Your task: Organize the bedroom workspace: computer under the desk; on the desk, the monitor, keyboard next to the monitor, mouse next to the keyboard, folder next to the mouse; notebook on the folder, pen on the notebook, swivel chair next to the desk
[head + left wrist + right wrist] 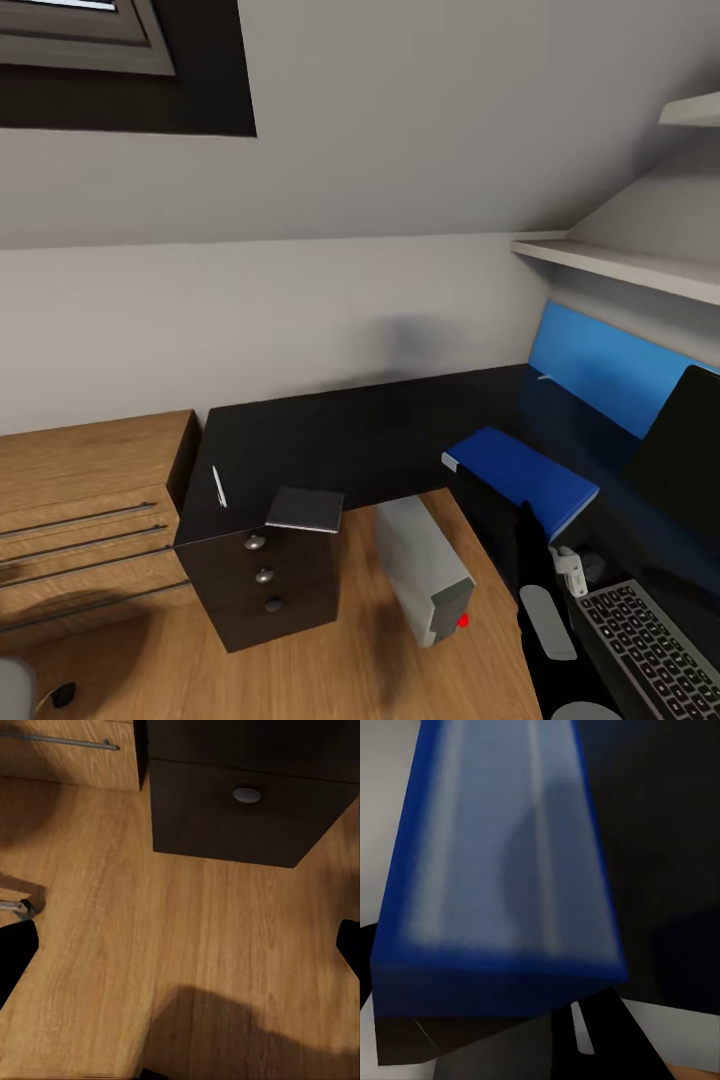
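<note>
The blue folder is over the black desk, left of the monitor. My right gripper is shut on its near end. In the right wrist view the folder stretches away from the fingers. I cannot tell whether it rests on the desk. The keyboard lies at the desk's near right. The dark grey notebook and the white pen lie on the desk's left wing above the drawers. The grey computer stands on the floor in the desk's nook. My left gripper is open above the wood floor.
A light-wood dresser with bar handles stands left of the desk. The dark drawer unit has round knobs. White shelves jut out above the blue back panel. A silver leg tip lies on the floor.
</note>
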